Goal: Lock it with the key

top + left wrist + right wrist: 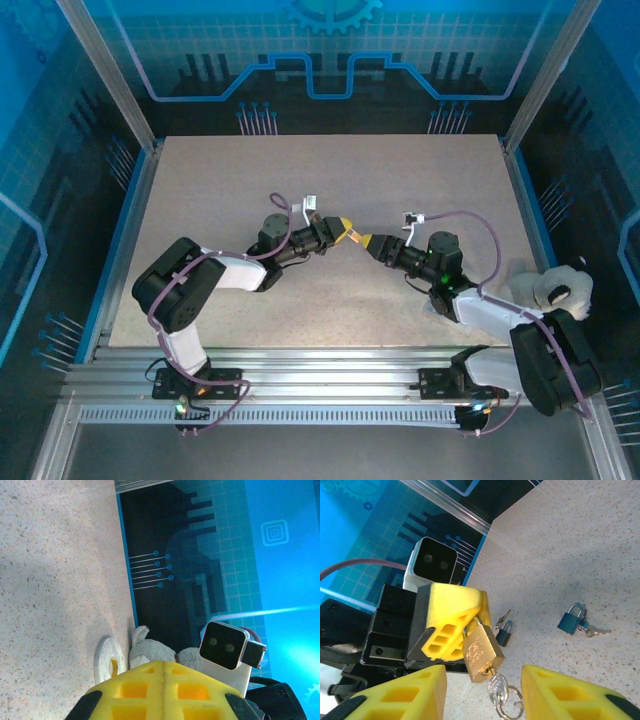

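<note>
In the right wrist view the padlock [481, 652] has its shackle mostly buried between the left gripper's [470, 622] yellow fingers, and its engraving is too blurred to read. The key [495, 685] shows only its head, the blade out of sight in the lock body. Its ring [512, 707] reaches the bottom edge, which also cuts off the right gripper's [484, 675] fingers. The blue padlocks [569, 620] [504, 632] on the counter [580, 555] are too small to tell whether their keys are inserted.

In the left wrist view the yellow fingers, cut by the bottom edge, hide the lower parts of a tape roll [107, 657] and a toy [150, 650].

From above, the right arm [495, 318] covers part of that toy, and what sits between the grippers is too small to tell.
</note>
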`<state>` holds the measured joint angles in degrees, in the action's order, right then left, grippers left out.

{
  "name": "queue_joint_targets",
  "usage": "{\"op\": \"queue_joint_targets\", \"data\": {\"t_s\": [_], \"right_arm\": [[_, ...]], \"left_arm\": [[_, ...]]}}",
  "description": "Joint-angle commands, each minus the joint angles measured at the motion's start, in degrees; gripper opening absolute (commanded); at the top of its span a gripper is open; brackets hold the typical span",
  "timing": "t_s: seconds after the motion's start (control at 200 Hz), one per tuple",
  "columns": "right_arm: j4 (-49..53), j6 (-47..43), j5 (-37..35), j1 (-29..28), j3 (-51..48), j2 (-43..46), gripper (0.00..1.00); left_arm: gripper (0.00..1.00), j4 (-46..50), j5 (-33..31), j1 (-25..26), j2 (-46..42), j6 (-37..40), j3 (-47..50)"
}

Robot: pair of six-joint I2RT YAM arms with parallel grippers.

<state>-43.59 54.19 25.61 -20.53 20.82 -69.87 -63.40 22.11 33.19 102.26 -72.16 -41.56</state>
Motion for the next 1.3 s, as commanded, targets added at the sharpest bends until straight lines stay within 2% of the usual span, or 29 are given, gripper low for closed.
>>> {"op": "queue_joint_targets", "data": {"t_s": [0.0,1.296], "right_arm": [[-2.64,0.30,1.20,0.76,1.55,-0.53,0.40],[-5.97,2.56,4.89,1.42,2.19,-4.00,0.25]], "left_arm": [[0.00,-3.97,-0.05,0.31,0.54,-1.44,-1.29],[0.00,-5.95,-0.27,0.38,0.70,-2.14,-0.86]]}}
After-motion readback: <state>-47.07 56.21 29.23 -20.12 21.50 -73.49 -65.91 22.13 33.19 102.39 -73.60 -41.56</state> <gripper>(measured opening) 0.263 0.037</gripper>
